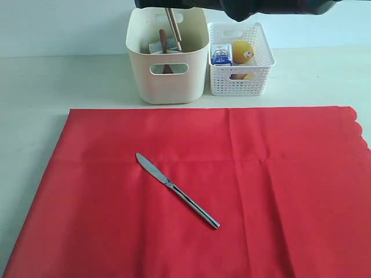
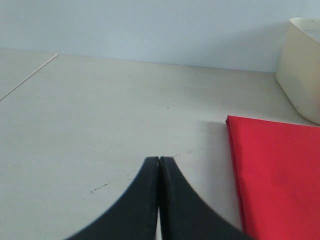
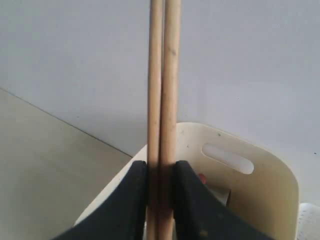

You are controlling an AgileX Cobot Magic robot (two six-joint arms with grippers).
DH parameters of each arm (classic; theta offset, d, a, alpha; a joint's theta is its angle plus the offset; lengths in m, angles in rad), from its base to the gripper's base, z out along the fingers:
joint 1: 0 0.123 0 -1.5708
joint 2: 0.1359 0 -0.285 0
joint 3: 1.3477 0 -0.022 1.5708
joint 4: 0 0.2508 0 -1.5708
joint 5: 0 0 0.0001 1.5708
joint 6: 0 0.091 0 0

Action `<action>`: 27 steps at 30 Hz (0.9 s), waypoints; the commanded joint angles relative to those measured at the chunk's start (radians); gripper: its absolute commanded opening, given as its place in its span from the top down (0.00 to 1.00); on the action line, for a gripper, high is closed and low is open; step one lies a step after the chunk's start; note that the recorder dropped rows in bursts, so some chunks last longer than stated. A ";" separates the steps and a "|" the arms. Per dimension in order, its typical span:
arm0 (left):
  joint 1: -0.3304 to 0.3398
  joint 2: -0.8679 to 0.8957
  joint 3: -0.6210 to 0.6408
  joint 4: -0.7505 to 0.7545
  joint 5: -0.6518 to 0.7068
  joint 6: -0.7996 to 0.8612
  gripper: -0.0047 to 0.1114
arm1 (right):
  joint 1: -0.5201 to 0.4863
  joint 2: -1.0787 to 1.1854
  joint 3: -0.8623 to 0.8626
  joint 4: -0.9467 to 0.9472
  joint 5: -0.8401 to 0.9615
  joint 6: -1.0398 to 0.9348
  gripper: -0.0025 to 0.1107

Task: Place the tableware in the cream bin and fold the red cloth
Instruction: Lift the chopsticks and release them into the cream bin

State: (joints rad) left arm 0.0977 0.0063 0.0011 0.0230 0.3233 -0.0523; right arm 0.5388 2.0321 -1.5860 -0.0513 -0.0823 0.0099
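Note:
The red cloth (image 1: 232,191) lies spread flat over the table front, its scalloped edge at the right. A steel table knife (image 1: 177,189) lies on it, left of centre. The cream bin (image 1: 168,58) stands behind the cloth with a brown wooden spoon (image 1: 164,46) and pale tableware inside. My right gripper (image 3: 161,167) is shut on the wooden chopsticks (image 3: 162,85), held upright over the cream bin (image 3: 240,175); the chopsticks (image 1: 173,28) reach down into the bin. My left gripper (image 2: 159,160) is shut and empty over bare table beside the red cloth's (image 2: 277,170) corner.
A white lattice basket (image 1: 240,75) right of the cream bin holds an orange (image 1: 243,51), a blue-and-white carton (image 1: 221,55) and another item low down. The right arm (image 1: 255,7) spans the top of the exterior view. Pale bare tabletop (image 2: 100,115) lies left of the cloth.

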 commanded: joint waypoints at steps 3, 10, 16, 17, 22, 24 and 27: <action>0.002 -0.006 -0.001 0.003 -0.004 -0.007 0.95 | -0.006 0.007 -0.007 0.000 -0.049 0.020 0.98; 0.002 -0.006 -0.001 0.003 -0.004 -0.007 0.95 | -0.006 0.011 -0.007 0.000 -0.155 0.010 0.98; 0.002 -0.006 -0.001 0.003 -0.004 -0.007 0.95 | -0.006 0.065 -0.007 0.000 -0.206 0.008 0.98; 0.002 -0.006 -0.001 0.003 -0.004 -0.007 0.95 | -0.006 0.073 -0.007 0.000 -0.200 -0.010 0.98; 0.002 -0.006 -0.001 0.003 -0.004 -0.007 0.95 | -0.006 0.080 -0.007 0.089 -0.204 -0.101 0.80; 0.002 -0.006 -0.001 0.003 -0.004 -0.007 0.95 | -0.006 0.080 -0.007 0.158 -0.204 -0.157 0.72; 0.002 -0.006 -0.001 0.003 -0.004 -0.007 0.95 | -0.006 0.080 -0.007 0.261 -0.202 -0.212 0.57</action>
State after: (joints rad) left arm 0.0977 0.0063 0.0011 0.0230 0.3233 -0.0523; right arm 0.5388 2.1156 -1.5894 0.1208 -0.2736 -0.1419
